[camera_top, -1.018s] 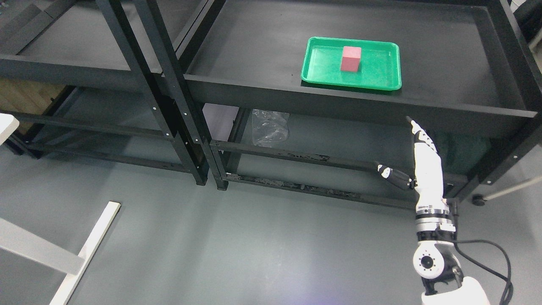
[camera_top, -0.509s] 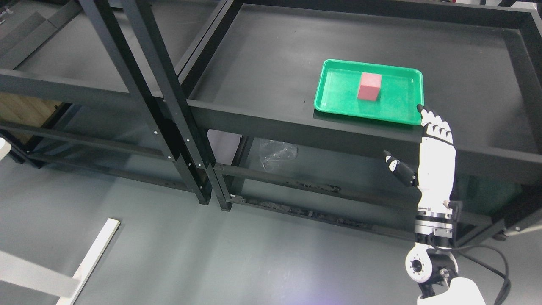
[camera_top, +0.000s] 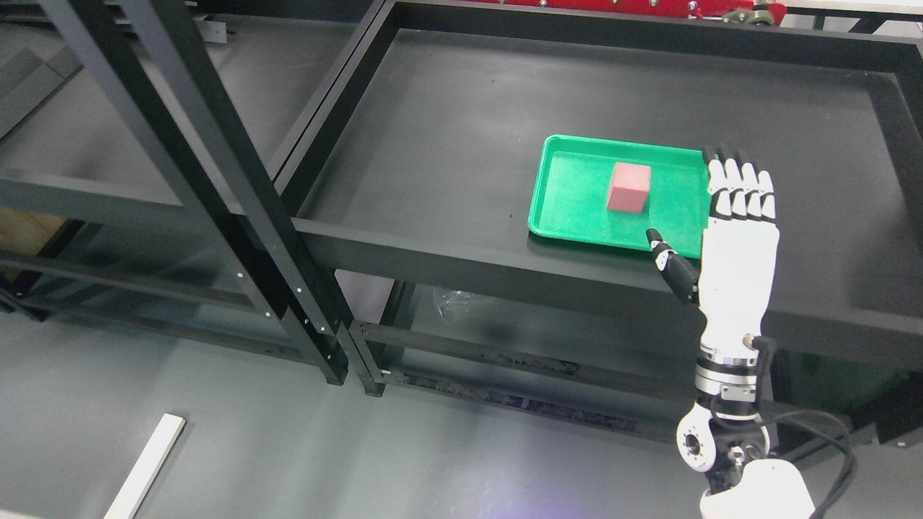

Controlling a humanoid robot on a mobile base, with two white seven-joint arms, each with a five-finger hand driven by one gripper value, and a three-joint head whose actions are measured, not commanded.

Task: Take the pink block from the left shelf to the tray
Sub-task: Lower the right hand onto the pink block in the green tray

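Right hand (camera_top: 728,216) rises from below the shelf (camera_top: 447,151) edge, now fingers wide and empty at the tray (camera_top: 570,180) 3 o'clock rim. Pink block (camera_top: 629,187) already sits in the tray, so placement looks done.

The tray (camera_top: 577,209) looks like green plastic with a finely grained, slightly sparkling floor and a smooth rim. In it, the pink block (camera_top: 629,187) has a matt, even surface. The shelf (camera_top: 447,144) is black painted metal, its deck dull and faintly scuffed. At the tray's 3 o'clock, the right hand (camera_top: 737,238) shows smooth white plastic shells with black finger joints.
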